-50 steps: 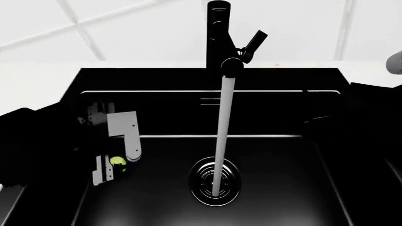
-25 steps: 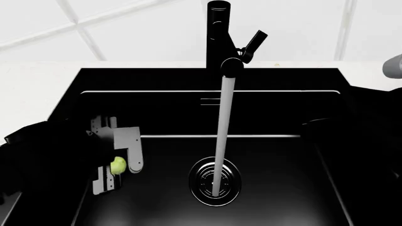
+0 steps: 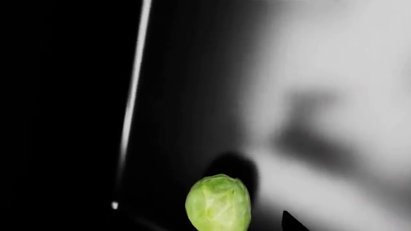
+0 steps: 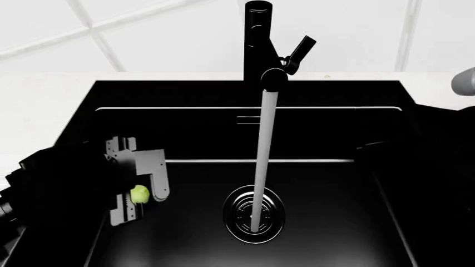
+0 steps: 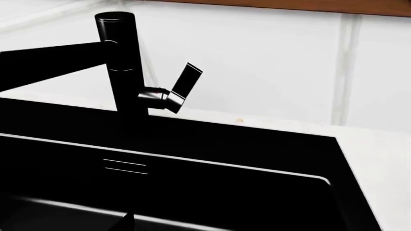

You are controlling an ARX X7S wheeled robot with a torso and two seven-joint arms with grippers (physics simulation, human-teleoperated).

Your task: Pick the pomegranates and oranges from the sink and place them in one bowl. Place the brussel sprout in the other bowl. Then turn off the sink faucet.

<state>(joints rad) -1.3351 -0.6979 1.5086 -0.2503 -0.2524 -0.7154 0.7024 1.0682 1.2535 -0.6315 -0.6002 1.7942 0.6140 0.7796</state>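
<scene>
White tiled wall and white counter (image 4: 44, 94) frame the matte-black sink (image 4: 326, 222), which fills most of the head view. Sink faucet (image 4: 258, 39) stands upright at the basin's rear center; its short lever handle (image 5: 185, 85) angles up and out to the side, and a pale stream of water (image 4: 261, 161) runs from the spout onto the round ribbed drain (image 4: 252, 214).

L arm, a dark mass at the sink's near-left corner, reaches down into the basin. Left gripper (image 4: 141, 192), gray w/ two flat fingers (image 4: 158, 175), is open above the brussel sprout (image 4: 139, 193), a small pale-green leafy ball lying at the basin's left side, just off the left wall. L wrist cam shows the sprout close up against the gray basin surface, its shadow beside it.

R arm is mostly black bulk at far right; its gripper isn't seen, so finger state can't be told.
</scene>
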